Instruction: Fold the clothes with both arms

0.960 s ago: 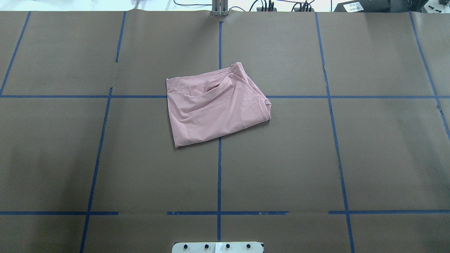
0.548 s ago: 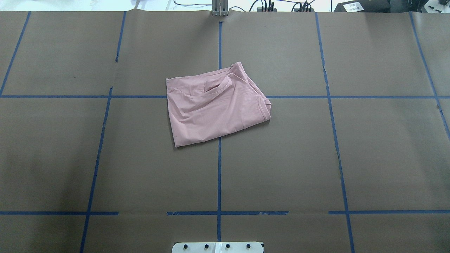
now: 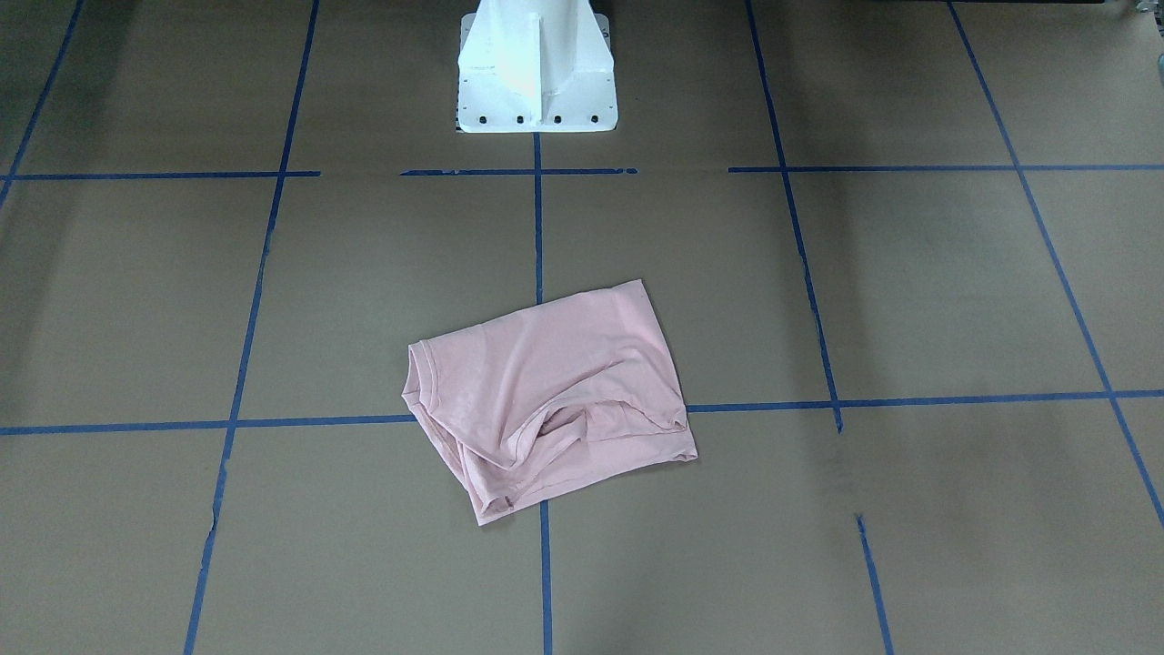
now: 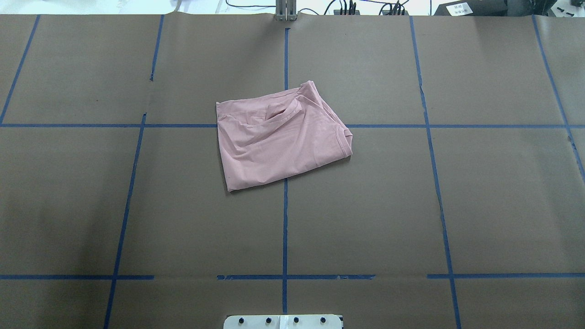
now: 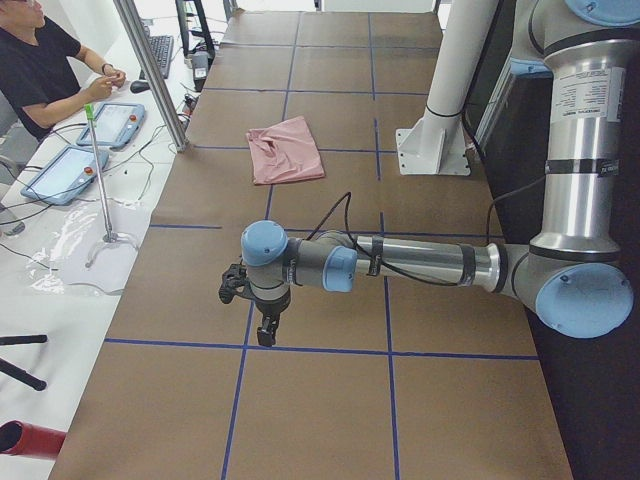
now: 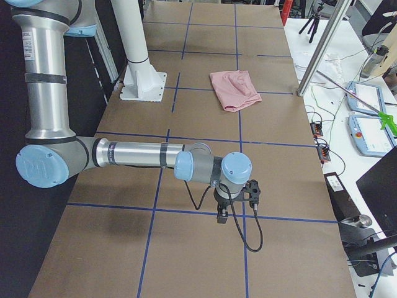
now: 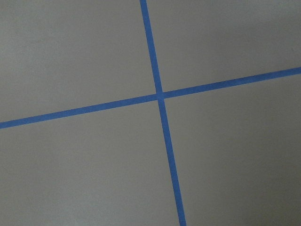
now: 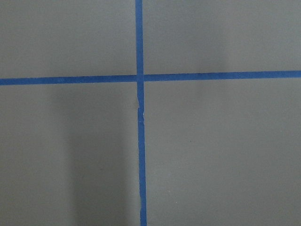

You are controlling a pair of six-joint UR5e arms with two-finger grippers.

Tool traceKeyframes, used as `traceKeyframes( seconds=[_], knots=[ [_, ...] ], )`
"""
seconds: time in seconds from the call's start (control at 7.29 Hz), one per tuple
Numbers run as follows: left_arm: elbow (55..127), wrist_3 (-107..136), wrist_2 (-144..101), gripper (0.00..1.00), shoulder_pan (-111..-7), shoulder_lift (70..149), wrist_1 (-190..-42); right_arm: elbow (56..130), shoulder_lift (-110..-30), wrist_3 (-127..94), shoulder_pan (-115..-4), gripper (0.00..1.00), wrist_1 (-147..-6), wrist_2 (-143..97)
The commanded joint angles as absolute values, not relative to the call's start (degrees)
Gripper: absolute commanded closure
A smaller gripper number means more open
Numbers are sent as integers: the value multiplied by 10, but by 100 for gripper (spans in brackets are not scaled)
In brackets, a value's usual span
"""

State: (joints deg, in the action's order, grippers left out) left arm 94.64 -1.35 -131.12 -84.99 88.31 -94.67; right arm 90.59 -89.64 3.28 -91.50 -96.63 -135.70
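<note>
In front of the white pedestal lies a folded pink T-shirt; the left gripper and right gripper hang far to the pedestal's sides, and I cannot tell how their jaws stand.

The left black two-finger gripper and right black two-finger gripper show only in side views, jaws too small to judge; the overhead view's edge crops the white pedestal base.

brown tabletop, blue tape grid; white pedestal base at mid robot-side edge; two tablets, seated person beyond operators' edge.
</note>
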Motion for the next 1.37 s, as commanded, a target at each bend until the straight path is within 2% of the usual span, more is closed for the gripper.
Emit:
traceKeyframes(
  seconds=[0.0,1.23],
  knots=[
    [945,-13,-1311,0,-850,882,-947,906,-893,33,-916,0,-966,-1357],
    [943,46,-1313,0,-850,884,-947,908,-890,32,-916,0,-966,-1357]
  ],
)
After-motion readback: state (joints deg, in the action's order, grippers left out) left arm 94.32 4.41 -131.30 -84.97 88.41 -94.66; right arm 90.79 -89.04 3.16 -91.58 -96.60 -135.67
